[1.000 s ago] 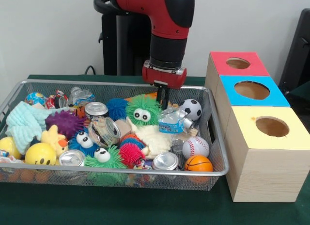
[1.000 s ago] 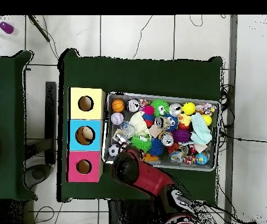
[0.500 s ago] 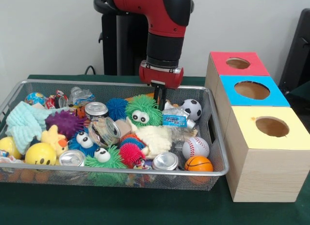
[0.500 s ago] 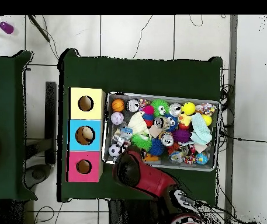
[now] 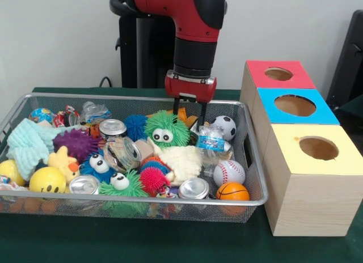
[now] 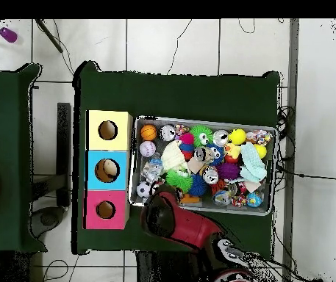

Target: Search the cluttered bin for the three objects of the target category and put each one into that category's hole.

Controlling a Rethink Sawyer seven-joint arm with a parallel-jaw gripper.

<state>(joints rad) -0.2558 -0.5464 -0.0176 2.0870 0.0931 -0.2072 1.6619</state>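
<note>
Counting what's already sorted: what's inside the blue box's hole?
From overhead, the blue box shows one pale round thing in its hole; the rest of the inside is hidden.

Pale wall (image 5: 57, 42), tiled floor (image 6: 170, 44)

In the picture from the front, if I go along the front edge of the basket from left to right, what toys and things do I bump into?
Yellow smiley ball → silver can → green fuzzy toy with eyes → red spiky ball → second silver can → orange basketball → yellow-topped box, outside the basket.
</note>
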